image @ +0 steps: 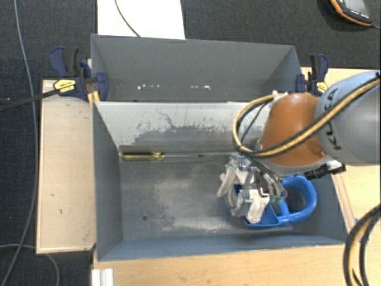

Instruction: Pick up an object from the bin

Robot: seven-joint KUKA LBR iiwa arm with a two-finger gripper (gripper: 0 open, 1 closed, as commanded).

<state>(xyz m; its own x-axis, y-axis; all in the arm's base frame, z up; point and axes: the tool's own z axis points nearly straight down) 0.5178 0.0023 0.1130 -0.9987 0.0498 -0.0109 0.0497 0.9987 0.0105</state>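
Blue mug (310,195) lies partly hidden beneath the tool (247,206).

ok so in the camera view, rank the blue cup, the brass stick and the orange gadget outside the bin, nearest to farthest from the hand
1. blue cup: right at the hand, in the bin's front right.
2. brass stick: on the bin floor by the back wall, off to the left.
3. orange gadget: outside the bin, in the view's top right corner.
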